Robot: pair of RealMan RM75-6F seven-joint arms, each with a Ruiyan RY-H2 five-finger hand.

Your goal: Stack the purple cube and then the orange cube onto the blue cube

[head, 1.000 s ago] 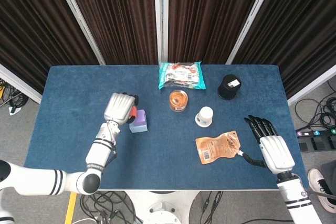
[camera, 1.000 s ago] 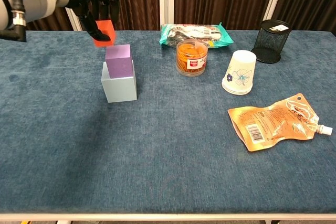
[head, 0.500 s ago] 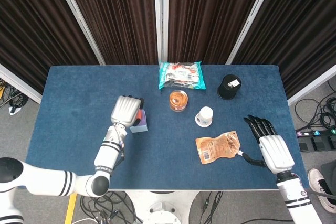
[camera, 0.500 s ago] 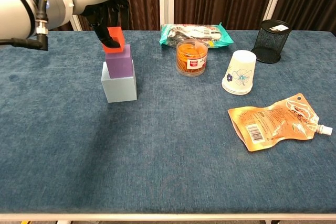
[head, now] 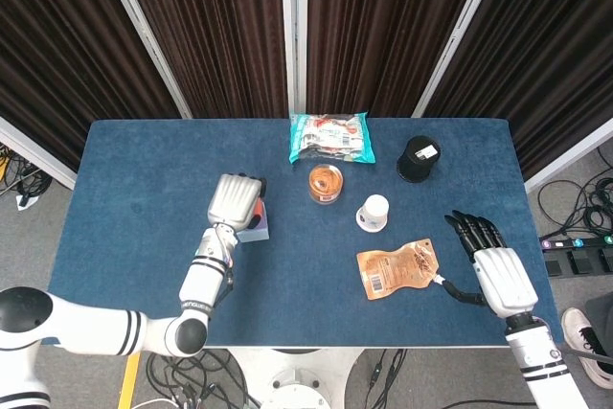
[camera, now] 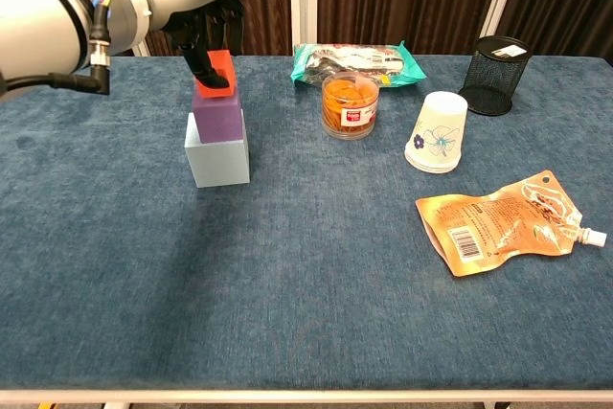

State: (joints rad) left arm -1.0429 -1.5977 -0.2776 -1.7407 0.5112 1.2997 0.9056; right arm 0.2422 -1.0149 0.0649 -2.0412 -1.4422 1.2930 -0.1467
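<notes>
Head view: the left hand (head: 234,203) covers the cube stack, its fingers holding the orange cube (head: 258,211); the right hand (head: 496,269) hovers over the blue worktop (head: 134,189), fingers spread, holding nothing.

Chest view: the orange cube sits on the purple cube (camera: 217,118) (tilted, fingers (camera: 199,62) gripping it), above the blue cube (camera: 218,157).

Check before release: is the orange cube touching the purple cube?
Cannot tell. Chest view: orange cube, held by left hand, meets purple cube with no visible gap, contact unclear.
</notes>
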